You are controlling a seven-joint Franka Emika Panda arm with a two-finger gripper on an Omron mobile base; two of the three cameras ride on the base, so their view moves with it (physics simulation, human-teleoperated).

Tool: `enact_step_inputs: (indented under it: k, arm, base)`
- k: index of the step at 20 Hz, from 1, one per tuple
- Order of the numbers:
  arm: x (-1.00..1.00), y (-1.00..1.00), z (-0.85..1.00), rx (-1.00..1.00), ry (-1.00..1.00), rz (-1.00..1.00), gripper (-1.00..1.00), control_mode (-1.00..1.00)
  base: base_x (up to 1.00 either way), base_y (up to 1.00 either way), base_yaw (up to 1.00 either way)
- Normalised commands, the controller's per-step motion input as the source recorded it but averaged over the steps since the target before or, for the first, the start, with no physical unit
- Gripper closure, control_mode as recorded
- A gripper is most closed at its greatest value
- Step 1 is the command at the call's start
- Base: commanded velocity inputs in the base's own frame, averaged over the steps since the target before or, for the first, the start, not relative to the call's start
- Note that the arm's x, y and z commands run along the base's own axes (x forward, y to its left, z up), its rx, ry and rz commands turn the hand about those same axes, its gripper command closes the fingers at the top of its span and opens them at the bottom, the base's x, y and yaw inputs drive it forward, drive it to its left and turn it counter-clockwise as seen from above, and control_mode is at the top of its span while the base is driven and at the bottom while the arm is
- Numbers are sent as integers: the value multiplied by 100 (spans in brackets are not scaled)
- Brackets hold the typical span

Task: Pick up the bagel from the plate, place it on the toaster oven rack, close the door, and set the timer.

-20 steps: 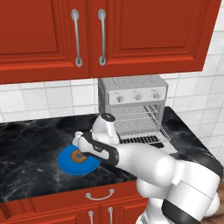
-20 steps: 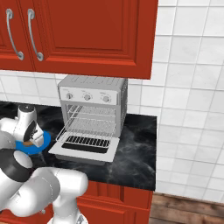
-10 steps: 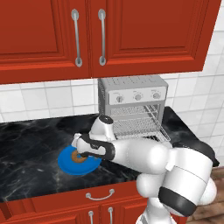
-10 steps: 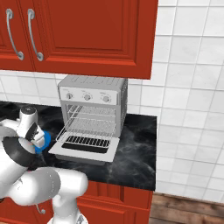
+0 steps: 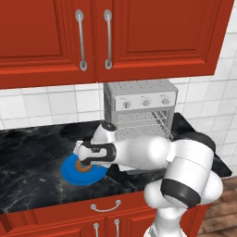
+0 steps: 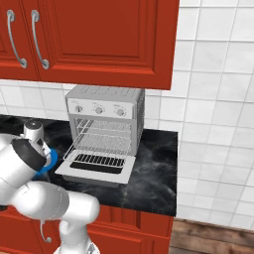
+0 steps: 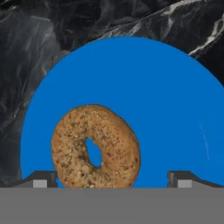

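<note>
On the black marble-veined counter (image 5: 32, 152), left of the grey toaster oven (image 5: 141, 109), the flat round bright blue plate (image 7: 166, 96) carries the small golden-brown seeded bagel (image 7: 95, 146), lying flat and off-centre toward the hand's side. The white arm's two-finger gripper (image 7: 111, 178) hangs just above it with its jaws spread wide, one dark tip just beside the bagel's left edge and the other well apart to the right, nothing held. The bagel looks light, with a rough, crusty skin that should not slip, yet probably soft enough to dent under a hard squeeze (a gentle close seems wise). My judgement: the hand needs to shift so the ring sits between both tips, then pinch across its outer rim. The oven's grey-framed door (image 6: 96, 166) lies folded down and the silvery wire rack (image 6: 104, 141) is exposed, ready to receive it.
</note>
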Motion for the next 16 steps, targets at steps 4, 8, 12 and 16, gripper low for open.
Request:
enact_step_inputs:
  k: [4, 8, 12, 16]
  arm:
    - [12, 11, -15, 0, -1, 0, -100, -100]
    - [12, 10, -18, 0, 0, 0, -100, -100]
    - [13, 4, -23, 0, 0, 0, -100, -100]
    - [10, 2, -21, 0, 0, 0, -100, -100]
  base:
    - [0, 0, 0]
    - [0, 0, 0]
    - [0, 0, 0]
    - [0, 0, 0]
